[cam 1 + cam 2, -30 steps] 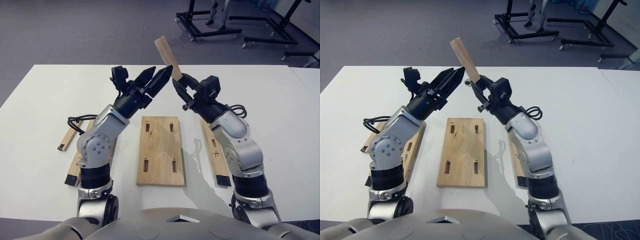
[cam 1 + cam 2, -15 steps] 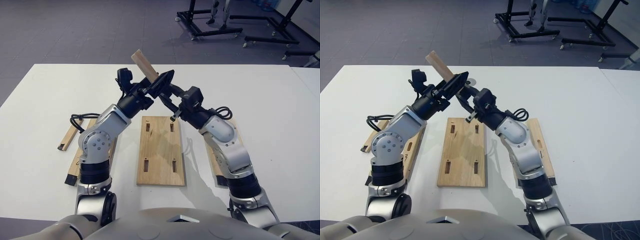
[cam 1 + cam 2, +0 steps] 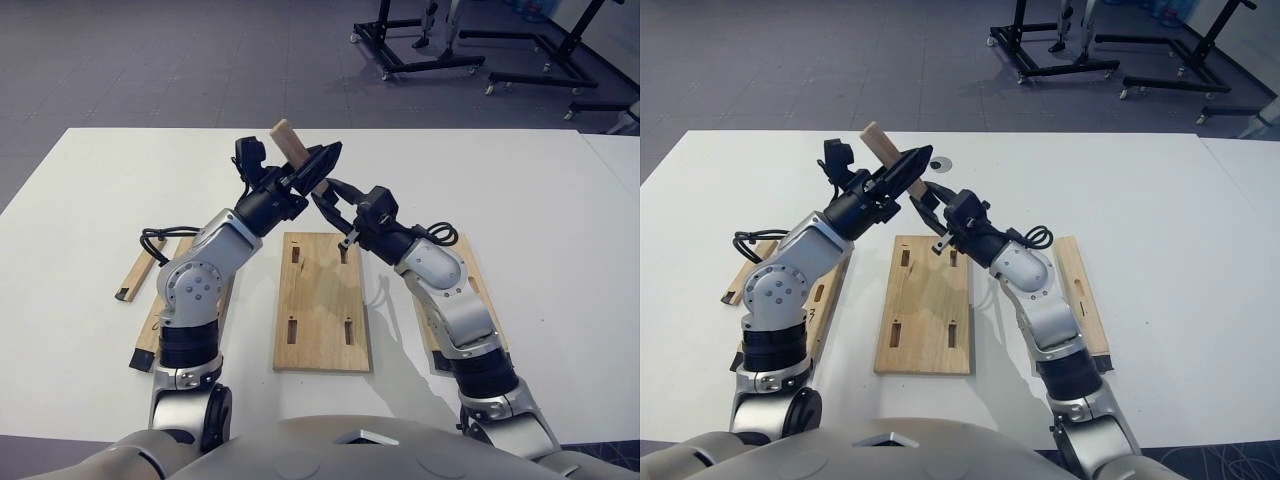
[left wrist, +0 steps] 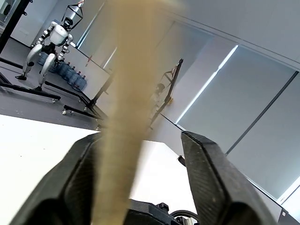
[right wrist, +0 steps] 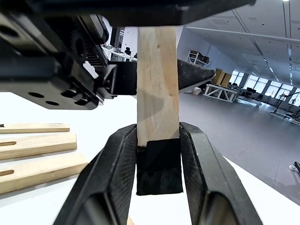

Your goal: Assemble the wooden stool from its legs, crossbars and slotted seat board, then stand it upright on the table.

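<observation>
**Black-tipped wooden piece held in the air between both grippers**

At the far left of the white surface (image 3: 90, 200) a short wooden bar (image 3: 133, 272) lies flat, its long axis running away from the robot. Just beside it, partly under the left arm, lies a longer left leg (image 3: 148, 338) with a black near end, pointing the same way.

The left gripper (image 3: 328, 152) is raised above the far end of the seat board. Its fingers stand released on either side of the wooden piece (image 3: 291, 141). In the left wrist view the wood sits against one finger, with a gap to the other.

The piece is off the surface and tilted. Its long axis leans up, away and toward the robot's left, and its black-tipped end is lowest. The right gripper (image 3: 326, 192) is clenched on that black end, one finger on each flat side.

Below them the slotted seat board (image 3: 320, 300) lies flat with its long axis running away from the robot. It has two slots near each short end.

To its right another leg (image 3: 1080, 293) lies flat beside the right arm, roughly parallel to the board, black end nearest the robot.

Beyond the surface is a grey floor with black wheeled frames (image 3: 430, 55) at the back right.
</observation>
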`<state>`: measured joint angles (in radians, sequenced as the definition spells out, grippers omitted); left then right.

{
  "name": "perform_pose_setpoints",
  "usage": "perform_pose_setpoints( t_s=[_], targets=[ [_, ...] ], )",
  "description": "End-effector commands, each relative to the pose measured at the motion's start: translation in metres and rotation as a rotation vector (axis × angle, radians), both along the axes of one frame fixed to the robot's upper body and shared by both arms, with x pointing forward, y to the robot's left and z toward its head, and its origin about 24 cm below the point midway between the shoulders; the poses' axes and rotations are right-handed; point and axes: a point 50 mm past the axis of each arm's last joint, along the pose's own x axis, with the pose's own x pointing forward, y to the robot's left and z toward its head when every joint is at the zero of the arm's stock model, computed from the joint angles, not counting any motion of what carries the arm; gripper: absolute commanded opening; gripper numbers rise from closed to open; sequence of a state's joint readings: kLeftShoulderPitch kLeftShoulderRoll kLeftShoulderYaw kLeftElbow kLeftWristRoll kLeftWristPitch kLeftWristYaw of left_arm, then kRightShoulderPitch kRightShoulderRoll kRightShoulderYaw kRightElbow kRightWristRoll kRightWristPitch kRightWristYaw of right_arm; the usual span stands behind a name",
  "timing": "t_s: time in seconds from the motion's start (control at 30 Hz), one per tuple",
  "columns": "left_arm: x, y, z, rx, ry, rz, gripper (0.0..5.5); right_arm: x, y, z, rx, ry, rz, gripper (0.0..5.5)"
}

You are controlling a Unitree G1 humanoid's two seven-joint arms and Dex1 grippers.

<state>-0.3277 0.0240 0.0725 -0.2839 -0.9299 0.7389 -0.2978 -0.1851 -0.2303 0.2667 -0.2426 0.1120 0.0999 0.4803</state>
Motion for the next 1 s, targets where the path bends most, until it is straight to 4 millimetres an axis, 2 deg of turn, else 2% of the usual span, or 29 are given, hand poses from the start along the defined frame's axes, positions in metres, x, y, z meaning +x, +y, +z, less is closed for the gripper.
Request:
perform_pose_setpoints(
  t_s=[0.03,0.2,0.43,0.6,0.97,1.0],
  targets=[
    [0.002,-0.002,-0.002,0.003,0.028,0.0,2.03,0.002,-0.002,-0.002,-0.022,0.009,0.003,1.29],
    [0.003,-0.002,-0.004,0.021,0.036,0.01,1.19,0.001,-0.001,-0.001,-0.012,0.013,0.003,1.29],
    [0.006,-0.003,-0.005,0.066,0.031,0.028,0.49,0.001,0.001,0.004,0.048,0.022,-0.002,1.29],
    [0.012,-0.001,-0.004,0.102,0.002,0.092,0.4,-0.001,0.003,0.004,0.061,0.032,0.005,1.29],
    [0.015,0.001,-0.002,0.084,-0.03,0.119,0.4,0.002,-0.003,0.001,0.064,0.064,-0.016,1.29],
    [0.016,0.002,-0.002,0.09,-0.035,0.129,0.4,0.003,-0.003,0.001,0.064,0.069,-0.018,1.66]
  ],
)
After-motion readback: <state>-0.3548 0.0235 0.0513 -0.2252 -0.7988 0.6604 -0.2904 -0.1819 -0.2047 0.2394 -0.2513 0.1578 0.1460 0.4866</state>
